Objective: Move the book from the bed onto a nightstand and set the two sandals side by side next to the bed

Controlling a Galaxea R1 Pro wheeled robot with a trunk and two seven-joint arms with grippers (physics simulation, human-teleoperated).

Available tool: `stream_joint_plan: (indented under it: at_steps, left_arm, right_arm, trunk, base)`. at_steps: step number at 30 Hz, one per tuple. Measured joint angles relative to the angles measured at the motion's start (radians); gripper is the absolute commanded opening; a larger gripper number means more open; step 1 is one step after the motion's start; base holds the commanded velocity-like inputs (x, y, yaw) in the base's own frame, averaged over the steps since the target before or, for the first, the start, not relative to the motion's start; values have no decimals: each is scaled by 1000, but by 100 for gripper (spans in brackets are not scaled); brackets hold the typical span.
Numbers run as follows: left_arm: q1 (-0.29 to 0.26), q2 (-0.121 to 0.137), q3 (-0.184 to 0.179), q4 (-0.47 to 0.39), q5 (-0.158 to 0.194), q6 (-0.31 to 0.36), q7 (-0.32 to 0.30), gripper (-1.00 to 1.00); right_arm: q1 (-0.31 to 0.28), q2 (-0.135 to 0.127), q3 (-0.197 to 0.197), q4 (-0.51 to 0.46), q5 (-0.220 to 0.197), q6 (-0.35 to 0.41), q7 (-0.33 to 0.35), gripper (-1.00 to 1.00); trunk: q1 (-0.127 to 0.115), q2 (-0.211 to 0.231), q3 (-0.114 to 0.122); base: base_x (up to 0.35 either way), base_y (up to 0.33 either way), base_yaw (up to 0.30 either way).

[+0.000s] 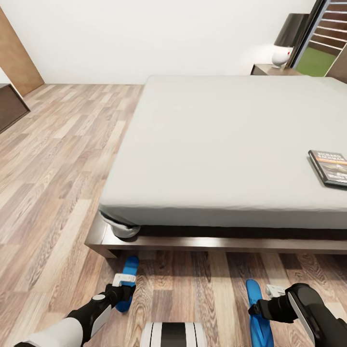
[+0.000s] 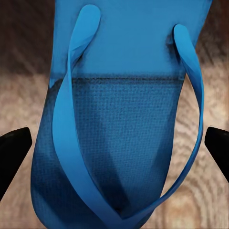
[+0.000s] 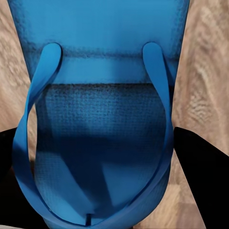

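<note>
Two sandals, one (image 1: pixel 129 280) on the floor under the left gripper (image 1: pixel 124 285), the other (image 1: pixel 258 315) held in the right gripper (image 1: pixel 268 300), are well apart beside the bed (image 1: pixel 226 144). The left gripper straddles its sandal, spread. Light and floppy, they likely grip best across the sole edges.

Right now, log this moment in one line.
left end effector: open over left sandal | right end effector: holding right sandal | book: on bed

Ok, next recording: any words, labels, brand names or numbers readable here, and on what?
book on the bed: white lettering along the cover's top edge, too blurred to read.
Blue sandals: no text or logo visible.
Nothing else in view carries writing.
</note>
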Motion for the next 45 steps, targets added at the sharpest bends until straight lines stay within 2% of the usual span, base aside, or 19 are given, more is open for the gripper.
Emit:
stream_joint_plan:
  at_steps: [7, 12, 19, 22, 33, 38, 45]
  left_arm:
    - [-13, 0, 0, -1, 0, -1, 2, -100]
    - [-18, 0, 0, -2, 0, -1, 3, -100]
    - [-21, 0, 0, -3, 0, -2, 4, -100]
    - [-22, 1, 0, -7, 0, -2, 5, -100]
    - [-22, 1, 0, -18, 0, -4, 5, -100]
    - [-22, 1, 0, -26, 0, -4, 5, -100]
    - [-23, 1, 0, -33, 0, -4, 5, -100]
  right_arm:
    - [0, 0, 0, 0, -1, 0, 0, -100]
    - [0, 1, 0, 0, 0, 0, 0, -100]
    - [0, 1, 0, 0, -1, 0, 0, -100]
    - [0, 0, 0, 0, 0, 0, 0, -100]
    - [0, 0, 0, -1, 0, 0, 0, -100]
    - [0, 0, 0, -3, 0, 0, 1, -100]
    - [0, 0, 0, -5, -1, 0, 2, -100]
  trunk:
    - [0, 0, -4]
    - [3, -1, -23]
    - [3, -1, -23]
    - [4, -2, -35]
    - [4, -2, -35]
    - [6, -3, -54]
    - [6, -3, -54]
  base:
    - [0, 0, 0]
    - [0, 0, 0]
    - [0, 0, 0]
    - [0, 0, 0]
    - [0, 0, 0]
    - [0, 0, 0]
    - [0, 0, 0]
